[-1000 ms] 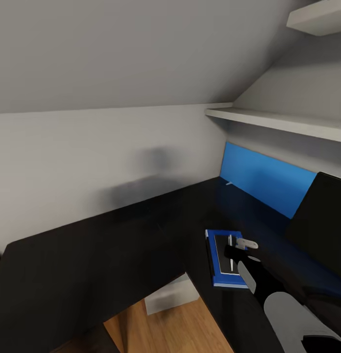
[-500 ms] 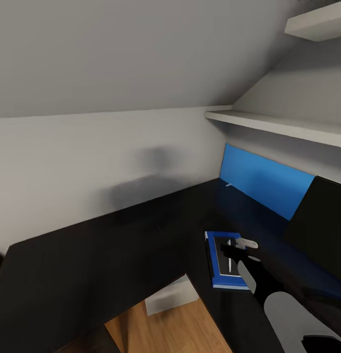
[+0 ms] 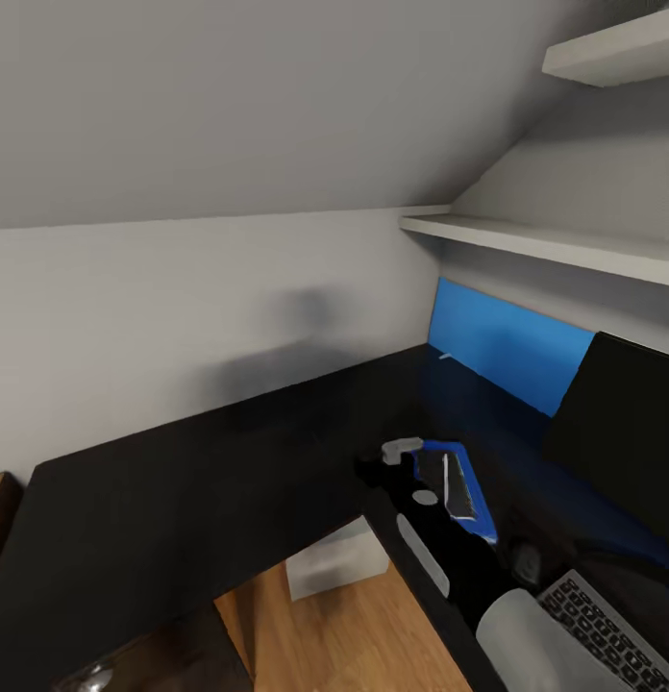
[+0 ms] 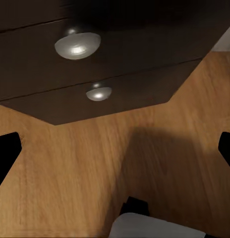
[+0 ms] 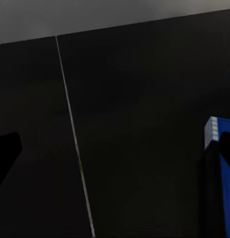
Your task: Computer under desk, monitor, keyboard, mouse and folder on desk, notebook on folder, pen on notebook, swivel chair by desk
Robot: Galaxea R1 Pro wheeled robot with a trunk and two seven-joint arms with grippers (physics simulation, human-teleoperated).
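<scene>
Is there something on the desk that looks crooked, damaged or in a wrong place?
Nothing is damaged or spilled. The blue folder lies flat on the black desk with the notebook and pen on it, slightly angled to the desk's edge. The keyboard lies nearby.

A home work corner tucked under a sloping ceiling (image 3: 229, 96), likely an attic bedroom. A black L-shaped desk (image 3: 210, 481) fills the middle of the frame against pale grey walls. White shelves (image 3: 527, 235) run along the upper right. At the right edge stand a dark monitor (image 3: 623, 423) and, lower right, a keyboard (image 3: 604, 625). Warm wooden floor (image 3: 344, 634) shows at the bottom, and the left wrist view catches dark drawers with round metal knobs (image 4: 77, 44).
</scene>
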